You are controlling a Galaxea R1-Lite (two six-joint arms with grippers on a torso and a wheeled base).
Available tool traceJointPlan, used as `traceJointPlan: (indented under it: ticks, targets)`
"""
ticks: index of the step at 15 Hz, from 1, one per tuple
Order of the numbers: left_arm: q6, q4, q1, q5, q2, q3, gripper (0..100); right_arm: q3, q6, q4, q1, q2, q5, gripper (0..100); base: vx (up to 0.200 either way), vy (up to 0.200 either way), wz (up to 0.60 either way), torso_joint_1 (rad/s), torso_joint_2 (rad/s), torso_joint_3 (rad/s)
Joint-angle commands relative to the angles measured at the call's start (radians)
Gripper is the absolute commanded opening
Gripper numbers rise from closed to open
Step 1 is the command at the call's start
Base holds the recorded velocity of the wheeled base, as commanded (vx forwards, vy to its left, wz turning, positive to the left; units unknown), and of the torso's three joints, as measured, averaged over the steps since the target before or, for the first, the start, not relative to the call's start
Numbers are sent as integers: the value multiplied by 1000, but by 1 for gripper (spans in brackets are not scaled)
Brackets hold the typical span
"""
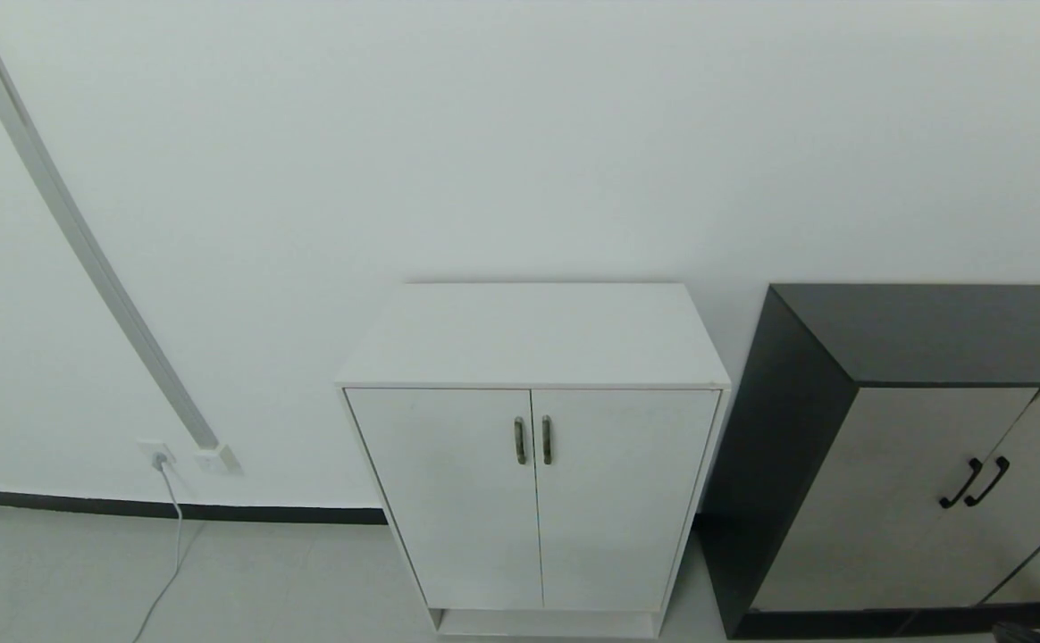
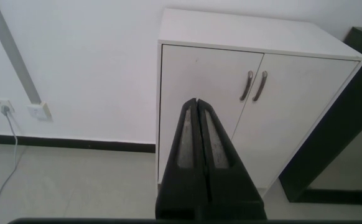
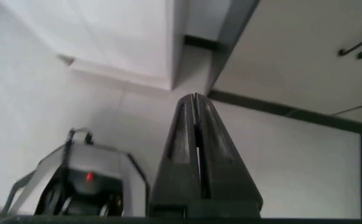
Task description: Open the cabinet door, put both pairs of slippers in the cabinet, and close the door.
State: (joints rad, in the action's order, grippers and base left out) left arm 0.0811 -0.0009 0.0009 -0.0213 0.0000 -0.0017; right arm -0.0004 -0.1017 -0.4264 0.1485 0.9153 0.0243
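Left wrist view has the left gripper (image 2: 197, 104) held out before the white cabinet (image 2: 199, 74), apart from it, aimed at the left door (image 2: 196, 93); its two dark, tapering fingers are pressed flat together, with only a thin seam between them. The right gripper (image 3: 196, 98) hangs low, tilted down over the pale tiled floor (image 3: 63, 112) near the gap between the two cabinets; its jaws are likewise closed tight.

Farther off, the white cabinet stands against the wall, a plain box of smooth matte panels; both doors are shut, so the inside is hidden; two slim metal handles (image 1: 533, 440) sit side by side at the centre seam; its foot is cut off by the head view's lower edge. Just right of it stands a dark cabinet (image 1: 797, 429), black-sided with grey doors and curved black handles, cut off at the right. On the far left wall are a white outlet (image 1: 155, 454), a grey cable (image 1: 171, 545) trailing to the floor, and slanting pale trunking (image 1: 82, 241).
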Motion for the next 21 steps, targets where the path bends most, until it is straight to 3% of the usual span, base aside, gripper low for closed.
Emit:
traceJointPlan:
  ticks: [1, 5, 11, 13, 18, 21]
  targets:
    - [0, -1, 1, 0, 0, 0, 0, 0, -6, 186, 3, -262, 46, 0, 0, 0, 0, 0, 0, 0]
    - [0, -1, 1, 0, 0, 0, 0, -4, -9, 394, 8, -466, 94, 0, 0, 0, 0, 0, 0, 0]
    - [0, -1, 1, -3, 2, 0, 0, 0, 39, 428, 111, -512, 83, 0, 0, 0, 0, 0, 0, 0]
    - [0, -1, 1, -2, 0, 0, 0, 0, 33, 429, 68, -516, 82, 0, 0, 0, 0, 0, 0, 0]
    - [2, -1, 1, -3, 0, 0, 0, 0, 19, 429, -135, -621, 79, 0, 0, 0, 0, 0, 0, 0]
    - [2, -1, 1, -3, 0, 0, 0, 0, 22, 429, -175, -744, 79, 0, 0, 0, 0, 0, 0, 0]
